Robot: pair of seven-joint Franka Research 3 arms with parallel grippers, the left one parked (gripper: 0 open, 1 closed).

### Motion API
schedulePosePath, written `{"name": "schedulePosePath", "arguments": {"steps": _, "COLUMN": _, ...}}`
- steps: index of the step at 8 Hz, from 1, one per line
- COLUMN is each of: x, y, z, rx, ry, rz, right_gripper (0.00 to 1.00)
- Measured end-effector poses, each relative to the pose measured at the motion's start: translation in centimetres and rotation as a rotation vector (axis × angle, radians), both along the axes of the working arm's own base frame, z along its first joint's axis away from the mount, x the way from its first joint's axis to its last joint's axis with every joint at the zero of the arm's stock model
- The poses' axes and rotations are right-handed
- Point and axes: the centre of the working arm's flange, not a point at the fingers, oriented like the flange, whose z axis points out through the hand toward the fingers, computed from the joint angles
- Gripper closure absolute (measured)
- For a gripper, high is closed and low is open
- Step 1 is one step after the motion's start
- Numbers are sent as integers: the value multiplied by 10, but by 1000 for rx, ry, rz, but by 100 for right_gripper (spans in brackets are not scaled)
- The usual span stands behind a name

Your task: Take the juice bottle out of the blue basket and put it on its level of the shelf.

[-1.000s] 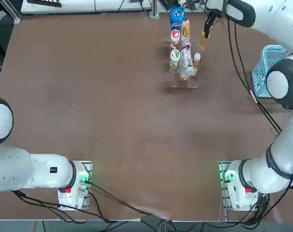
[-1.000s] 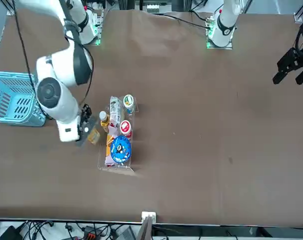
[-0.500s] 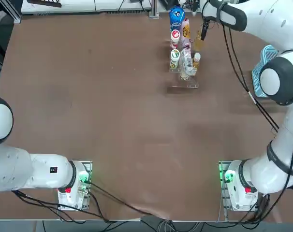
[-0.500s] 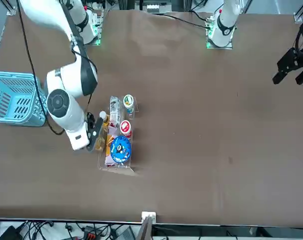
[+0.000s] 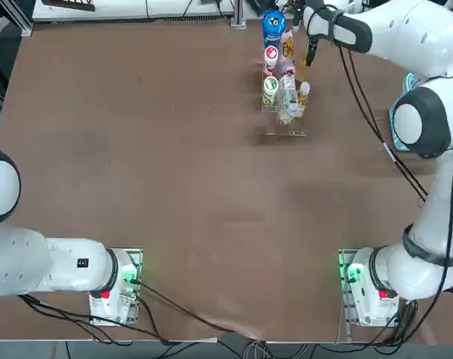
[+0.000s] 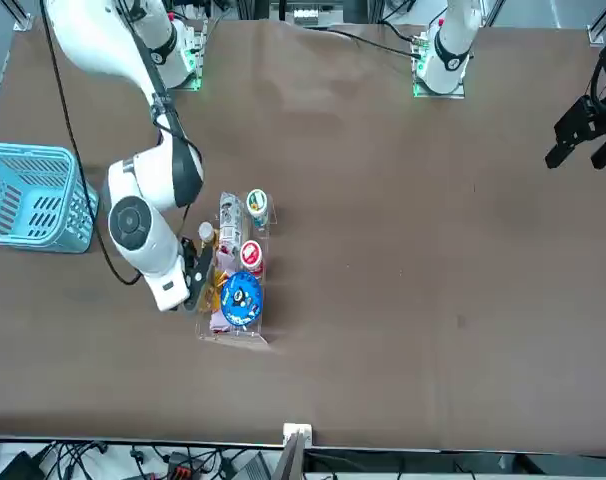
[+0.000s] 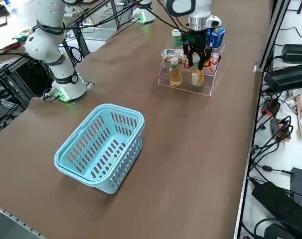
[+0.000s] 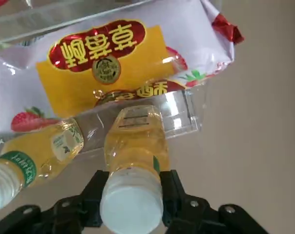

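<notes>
1. Over the shelf (image 7: 187, 82) hangs the right end effector (image 8: 133, 195), its two fingers squeezed on the juice bottle (image 8: 135, 146) just under the white cap.
2. Beside it stands another yellow bottle (image 8: 38, 151).
3. Far off on the counter (image 5: 174, 187) sits the blue basket (image 7: 98, 147).

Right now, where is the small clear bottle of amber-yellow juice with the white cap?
The small juice bottle is held in the right gripper at the clear acrylic shelf, beside another juice bottle, away from the light-blue basket.
</notes>
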Motion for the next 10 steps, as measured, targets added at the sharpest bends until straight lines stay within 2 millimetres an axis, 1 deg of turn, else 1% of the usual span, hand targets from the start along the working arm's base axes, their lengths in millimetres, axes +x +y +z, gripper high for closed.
{"name": "schedulePosePath", "arguments": {"steps": 4, "x": 0, "y": 11, "z": -13, "rx": -3, "ry": 12, "rz": 16, "right_gripper": 46}}
{"name": "schedulePosePath", "arguments": {"steps": 7, "x": -1, "y": 13, "z": -13, "rx": -5, "ry": 13, "rz": 43, "right_gripper": 46}}
{"name": "schedulePosePath", "arguments": {"steps": 10, "x": -1, "y": 13, "z": -13, "rx": -9, "ry": 21, "rz": 111, "right_gripper": 46}}
